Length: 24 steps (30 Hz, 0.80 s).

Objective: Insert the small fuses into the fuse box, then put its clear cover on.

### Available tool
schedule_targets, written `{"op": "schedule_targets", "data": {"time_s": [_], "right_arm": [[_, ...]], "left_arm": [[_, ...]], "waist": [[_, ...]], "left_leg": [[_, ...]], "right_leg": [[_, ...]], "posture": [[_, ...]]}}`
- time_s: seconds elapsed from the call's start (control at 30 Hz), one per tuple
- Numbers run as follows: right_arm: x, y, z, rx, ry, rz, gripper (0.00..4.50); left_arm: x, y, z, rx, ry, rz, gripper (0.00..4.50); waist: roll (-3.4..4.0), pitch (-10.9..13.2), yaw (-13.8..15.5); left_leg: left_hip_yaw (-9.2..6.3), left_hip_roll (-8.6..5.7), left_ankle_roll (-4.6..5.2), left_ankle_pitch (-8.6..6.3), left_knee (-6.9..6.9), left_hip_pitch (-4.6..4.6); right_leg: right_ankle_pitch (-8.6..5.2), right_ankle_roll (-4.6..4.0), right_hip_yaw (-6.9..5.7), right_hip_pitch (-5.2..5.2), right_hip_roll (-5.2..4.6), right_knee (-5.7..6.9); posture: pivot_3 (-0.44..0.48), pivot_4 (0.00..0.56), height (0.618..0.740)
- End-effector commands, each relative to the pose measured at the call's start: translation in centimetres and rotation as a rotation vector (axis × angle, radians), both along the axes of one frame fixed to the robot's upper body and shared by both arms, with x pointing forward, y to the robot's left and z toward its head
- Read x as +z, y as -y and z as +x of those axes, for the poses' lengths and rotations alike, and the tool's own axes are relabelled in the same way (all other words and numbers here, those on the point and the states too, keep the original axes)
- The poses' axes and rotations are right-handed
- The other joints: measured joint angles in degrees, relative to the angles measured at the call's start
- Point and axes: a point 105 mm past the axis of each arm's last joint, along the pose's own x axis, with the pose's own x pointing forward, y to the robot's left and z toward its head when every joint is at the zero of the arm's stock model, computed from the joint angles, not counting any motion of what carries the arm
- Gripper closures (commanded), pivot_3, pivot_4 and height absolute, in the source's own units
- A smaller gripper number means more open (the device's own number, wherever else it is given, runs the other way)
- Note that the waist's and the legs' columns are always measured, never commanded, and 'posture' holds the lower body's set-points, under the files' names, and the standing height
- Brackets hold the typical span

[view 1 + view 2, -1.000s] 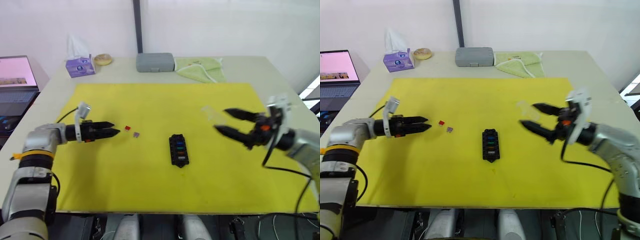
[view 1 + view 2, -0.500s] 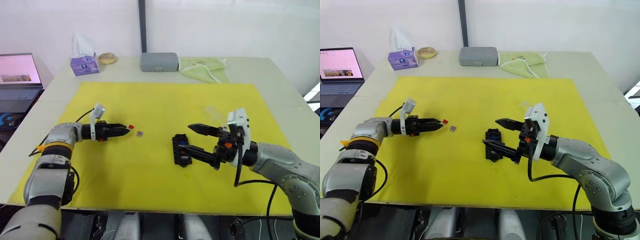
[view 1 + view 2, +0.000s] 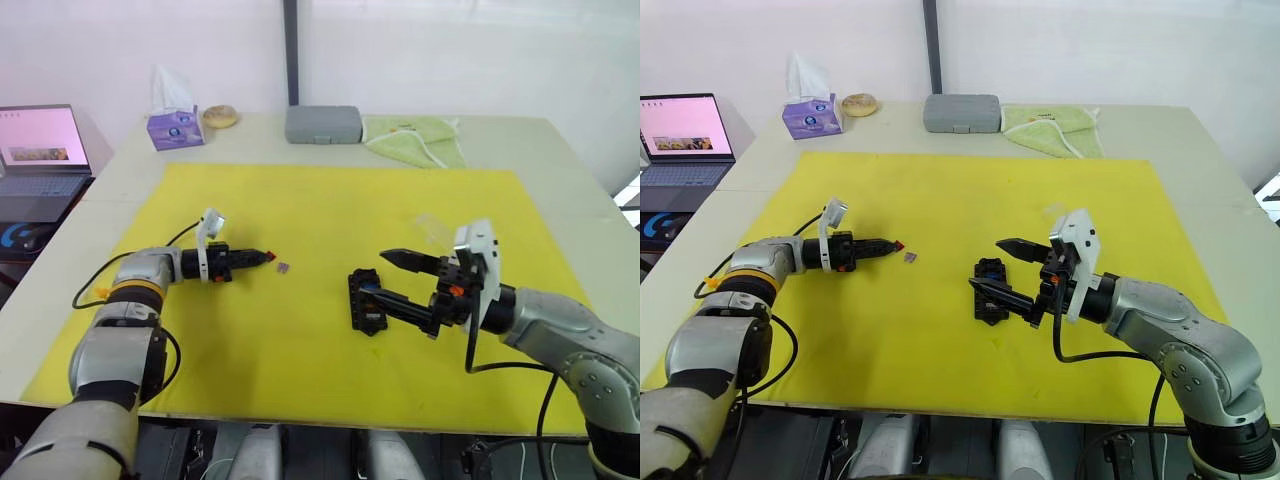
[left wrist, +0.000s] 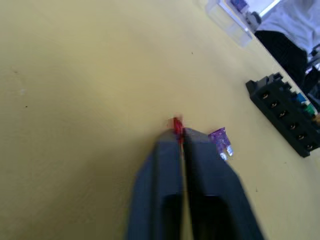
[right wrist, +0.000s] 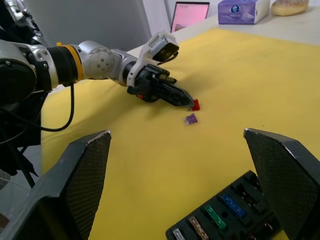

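Note:
A red fuse (image 4: pixel 177 125) is pinched at the tip of my left gripper (image 3: pixel 268 257), which is shut on it low over the yellow mat (image 3: pixel 330 200). A purplish fuse (image 3: pixel 284 267) lies loose just beyond that tip. The black fuse box (image 3: pixel 366 300) sits mid-mat with several coloured fuses in its slots (image 5: pixel 220 212). My right gripper (image 3: pixel 378 274) hangs open over the box. The clear cover (image 3: pixel 432 228) lies on the mat beyond the right gripper.
Along the table's far edge stand a grey case (image 3: pixel 323 124), a green cloth (image 3: pixel 415 135), a purple tissue box (image 3: pixel 175 128) and a round bun-like object (image 3: pixel 219 116). An open laptop (image 3: pixel 40 140) sits at the far left. Bare mat lies in front of the box.
My left gripper has shut on the red fuse. The right gripper swung in from the right to over the fuse box and stays open. The camera view has shifted.

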Motion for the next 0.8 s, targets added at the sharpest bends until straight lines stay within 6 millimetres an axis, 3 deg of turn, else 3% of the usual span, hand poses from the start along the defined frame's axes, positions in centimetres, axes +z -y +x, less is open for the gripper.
{"op": "schedule_targets", "data": {"time_s": [0.03,0.17,0.3,0.43,0.57,0.67,0.8], "right_arm": [[0.9,0.1,0.1,-0.024,0.063,-0.004,0.00],[0.7,0.2,1.0,-0.086,0.044,-0.019,0.00],[2.3,-0.1,1.7,-0.082,-0.040,0.096,0.00],[5.8,-0.7,3.1,-0.051,-0.090,0.254,0.00],[6.5,-1.7,4.6,-0.072,-0.100,0.231,0.00],[8.1,-3.8,5.8,-0.029,-0.115,0.283,0.00],[10.2,-6.1,7.0,0.016,-0.161,0.382,0.00]], "left_arm": [[-0.8,0.4,-0.3,-0.007,-0.046,-0.022,4.46],[0.1,0.0,-0.1,0.009,-0.030,-0.056,4.46],[3.5,-1.7,0.3,0.070,-0.002,-0.201,4.46],[10.2,-2.8,-0.9,0.071,0.096,-0.469,4.46],[13.2,-1.3,-2.7,0.043,0.155,-0.578,4.46],[15.6,1.2,-4.4,-0.007,0.211,-0.682,4.46],[17.1,4.0,-6.4,-0.069,0.241,-0.758,4.46]], "waist": [[0.00,0.00,-0.05],[0.00,0.00,-0.13],[-0.04,0.03,-0.52],[-0.08,0.09,-1.73],[-0.04,0.06,-1.63],[-0.04,0.07,-1.54],[-0.05,0.07,-1.54]], "left_leg": [[0.00,0.00,0.00,0.00,0.01,0.01],[0.00,0.00,0.00,0.00,0.01,0.02],[-0.02,0.03,0.00,0.00,0.00,0.01],[-0.12,0.17,0.00,0.00,-0.01,-0.02],[-0.21,0.29,0.00,0.00,-0.02,0.00],[-0.16,0.25,-0.01,0.00,0.00,0.00],[-0.15,0.19,-0.01,0.01,0.01,0.00]], "right_leg": [[0.00,0.00,0.00,0.00,0.00,0.01],[0.00,0.00,0.00,0.00,0.01,0.02],[0.00,0.00,0.00,-0.03,0.02,0.05],[0.00,-0.02,0.02,-0.13,0.05,0.16],[0.00,-0.02,0.10,-0.14,0.01,0.18],[0.01,-0.01,0.17,-0.15,-0.05,0.18],[0.02,0.00,0.19,-0.18,-0.04,0.20]], "posture": [[0.000,0.150,0.740],[0.000,0.150,0.740],[0.000,0.150,0.740],[0.000,0.150,0.740],[0.000,0.150,0.740],[0.000,0.150,0.740],[0.000,0.150,0.740]]}}
